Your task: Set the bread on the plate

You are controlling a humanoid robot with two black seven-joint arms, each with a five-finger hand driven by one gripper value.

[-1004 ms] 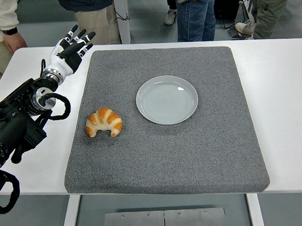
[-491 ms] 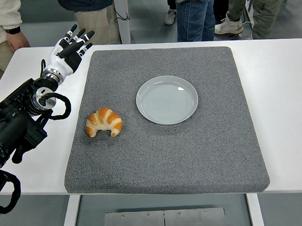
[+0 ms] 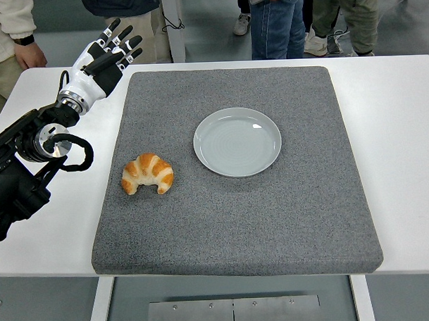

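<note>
Head view shows your left hand with fingers spread, holding nothing, far-left off the mat. The bread lies on the mat, just left of the plate. A curved, flaky roll can slip or crush if you pinch hard. White counter; people stand beyond.

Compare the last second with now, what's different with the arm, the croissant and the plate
The left hand has lifted slightly and drifted toward the table's far edge, fingers spread and holding nothing; the black arm behind it pulled back toward the left edge. The golden-brown croissant lies where it was on the grey mat, apart from the empty pale round plate, which also has not moved. Nothing was grasped or released.
</note>
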